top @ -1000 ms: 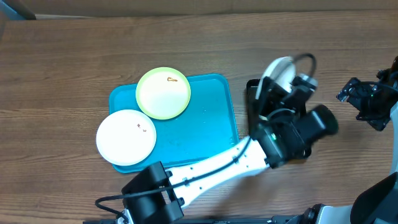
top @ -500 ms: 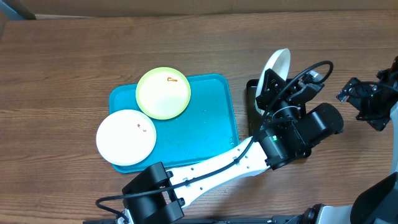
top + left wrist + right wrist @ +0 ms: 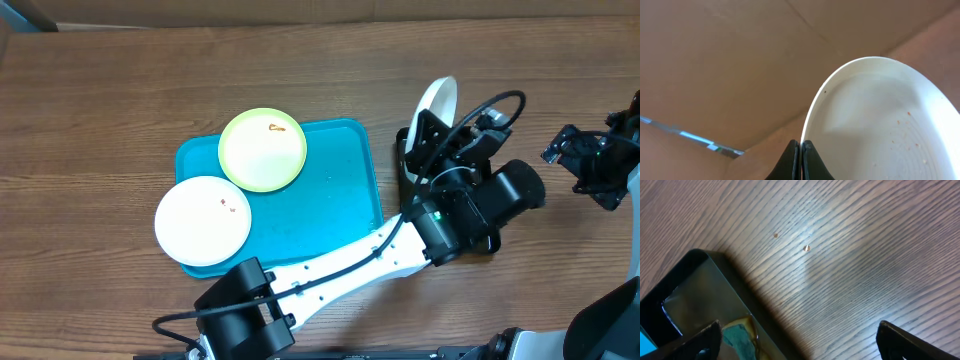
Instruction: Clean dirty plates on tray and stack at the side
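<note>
Nearest, reaching right past the turquoise tray's (image 3: 330, 190) near-right corner: the left arm (image 3: 340, 265), hiding most of a black tray (image 3: 404, 150). On the turquoise tray, 2 plates lying flat: white plate (image 3: 203, 220) near-left, yellow-green plate (image 3: 262, 149) behind. At the right, the right gripper (image 3: 585, 165), fingers apart, empty. Farthest, 1 held plate (image 3: 441, 100) on edge, long axis near-to-far, rim clamped in the left gripper (image 3: 801, 150).

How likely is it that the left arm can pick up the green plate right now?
Probably not. The left gripper is shut on a white plate, so it has no free grip. The green plate itself lies uncovered on the blue tray.
</note>
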Available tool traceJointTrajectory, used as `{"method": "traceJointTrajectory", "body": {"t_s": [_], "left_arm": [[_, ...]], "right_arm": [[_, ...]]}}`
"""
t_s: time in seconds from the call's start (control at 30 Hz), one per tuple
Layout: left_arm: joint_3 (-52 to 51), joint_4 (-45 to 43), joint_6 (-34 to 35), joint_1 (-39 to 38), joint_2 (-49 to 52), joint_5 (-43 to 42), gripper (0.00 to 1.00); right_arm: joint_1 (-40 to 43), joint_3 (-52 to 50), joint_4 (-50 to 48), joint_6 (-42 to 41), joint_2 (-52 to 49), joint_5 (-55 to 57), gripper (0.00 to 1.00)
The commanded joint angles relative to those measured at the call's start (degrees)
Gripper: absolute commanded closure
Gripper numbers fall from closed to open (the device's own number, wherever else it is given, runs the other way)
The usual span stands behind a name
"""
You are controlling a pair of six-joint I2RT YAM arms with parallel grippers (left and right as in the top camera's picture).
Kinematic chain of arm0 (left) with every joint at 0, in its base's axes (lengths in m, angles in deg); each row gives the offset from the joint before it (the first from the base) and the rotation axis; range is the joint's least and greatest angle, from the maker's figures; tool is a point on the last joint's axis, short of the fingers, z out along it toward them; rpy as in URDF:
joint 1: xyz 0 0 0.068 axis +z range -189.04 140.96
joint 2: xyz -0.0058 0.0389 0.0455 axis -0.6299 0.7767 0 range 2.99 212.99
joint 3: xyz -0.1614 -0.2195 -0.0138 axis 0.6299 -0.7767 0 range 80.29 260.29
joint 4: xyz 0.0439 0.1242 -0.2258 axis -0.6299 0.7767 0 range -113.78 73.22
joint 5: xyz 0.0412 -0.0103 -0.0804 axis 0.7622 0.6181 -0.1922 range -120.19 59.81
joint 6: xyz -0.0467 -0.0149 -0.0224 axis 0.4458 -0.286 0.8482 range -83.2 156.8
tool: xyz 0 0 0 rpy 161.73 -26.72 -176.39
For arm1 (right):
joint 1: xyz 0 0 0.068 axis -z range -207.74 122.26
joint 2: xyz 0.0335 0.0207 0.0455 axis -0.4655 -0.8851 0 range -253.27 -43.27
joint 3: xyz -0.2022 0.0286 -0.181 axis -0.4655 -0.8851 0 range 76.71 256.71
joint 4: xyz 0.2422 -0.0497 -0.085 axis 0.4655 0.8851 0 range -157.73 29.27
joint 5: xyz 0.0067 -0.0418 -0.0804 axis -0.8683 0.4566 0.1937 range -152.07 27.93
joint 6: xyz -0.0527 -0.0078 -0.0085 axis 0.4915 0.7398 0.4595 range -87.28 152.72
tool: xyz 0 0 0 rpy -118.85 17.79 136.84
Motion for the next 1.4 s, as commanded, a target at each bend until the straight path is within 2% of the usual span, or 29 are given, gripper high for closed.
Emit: {"method": "traceJointTrajectory", "body": {"t_s": [0.0, 0.13, 0.3, 0.47, 0.57, 0.67, 0.83, 1.07, 1.2, 1.37], "left_arm": [[1.1, 3.9, 9.2, 1.8, -0.5, -8.3, 0.96], [1.6, 11.6, 17.4, 5.0, -1.8, -19.1, 0.96], [3.5, 18.6, 26.6, 12.7, -5.9, -38.0, 0.96], [3.5, 22.8, 33.7, 25.2, -10.8, -59.8, 0.96], [3.5, 27.0, 36.7, 35.5, -12.0, -72.8, 0.96], [3.5, 31.8, 36.8, 45.2, -12.0, -80.1, 0.96], [3.5, 40.0, 36.7, 61.8, -12.0, -81.5, 0.96], [3.3, 45.3, 36.6, 82.1, -12.0, -81.2, 0.95], [3.3, 47.2, 36.6, 89.7, -12.0, -78.4, 0.96], [2.8, 47.5, 34.0, 94.2, -12.0, -75.6, 0.96]], "right_arm": [[0.1, 1.2, -0.2, -0.2, 0.2, 0.5, 0.0], [0.1, 1.2, -0.2, -0.2, 0.2, 0.5, 0.0], [0.1, 1.2, -0.2, -0.2, 0.2, 0.5, 0.0], [0.1, 1.2, -0.2, -0.2, 0.2, 0.5, 0.0], [0.1, 1.2, -0.2, -0.2, 0.2, 0.5, 0.0], [0.1, 1.2, -0.2, -0.2, 0.2, 0.5, 0.0], [0.1, 1.2, -0.2, -0.2, 0.2, 0.5, 0.0], [0.1, 1.2, -0.2, -0.2, 0.2, 0.5, 0.0], [0.1, 1.2, -0.2, -0.2, 0.2, 0.5, 0.0], [0.1, 1.2, -0.2, -0.2, 0.2, 0.5, 0.0]]}}
